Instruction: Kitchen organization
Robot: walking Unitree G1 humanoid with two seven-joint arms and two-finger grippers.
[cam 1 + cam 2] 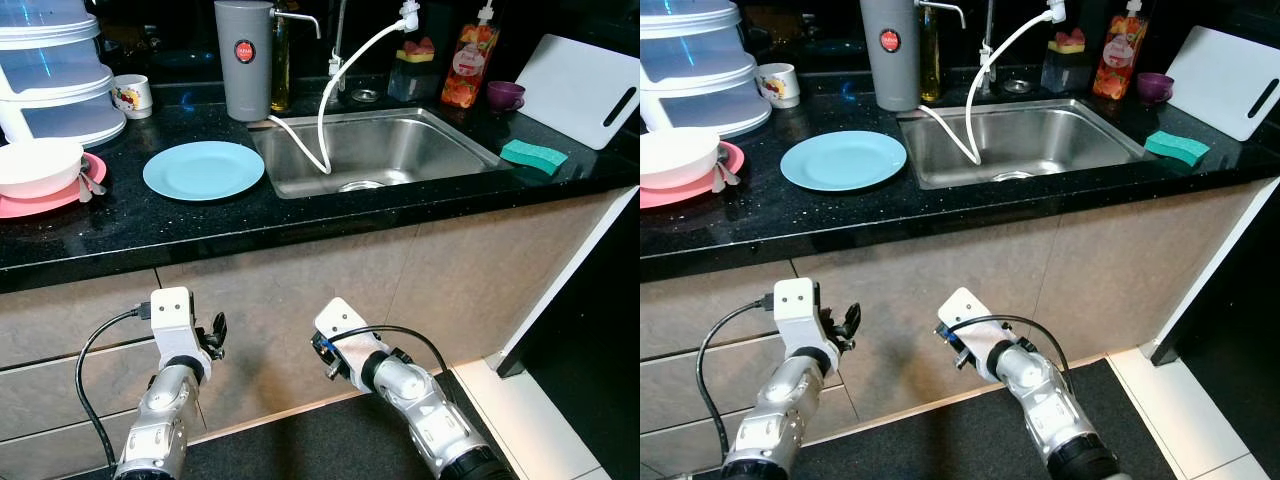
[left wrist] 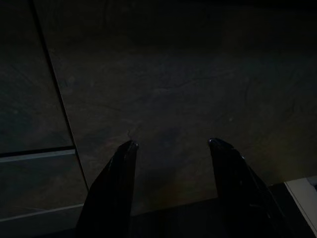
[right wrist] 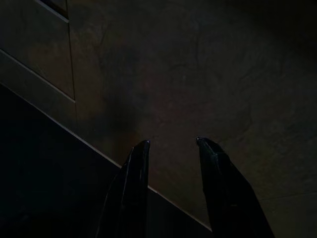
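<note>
A light blue plate [image 1: 203,169] lies on the black counter [image 1: 150,230] left of the steel sink [image 1: 375,150]. A white bowl [image 1: 38,165] sits on a pink plate [image 1: 45,198] at the counter's left end. A green sponge [image 1: 533,155] rests right of the sink. Both arms hang low in front of the cabinet fronts. My left gripper [image 2: 171,144] is open, with nothing between its fingers, facing a dark cabinet panel. My right gripper [image 3: 172,143] is also open and holds nothing, close to the cabinet's base.
A grey water dispenser [image 1: 245,60] stands behind the plate. A white hose [image 1: 330,100] loops into the sink. A stacked white container [image 1: 55,70], a mug [image 1: 132,96], a soap bottle [image 1: 471,65], a purple cup [image 1: 505,95] and a white cutting board [image 1: 578,88] line the back.
</note>
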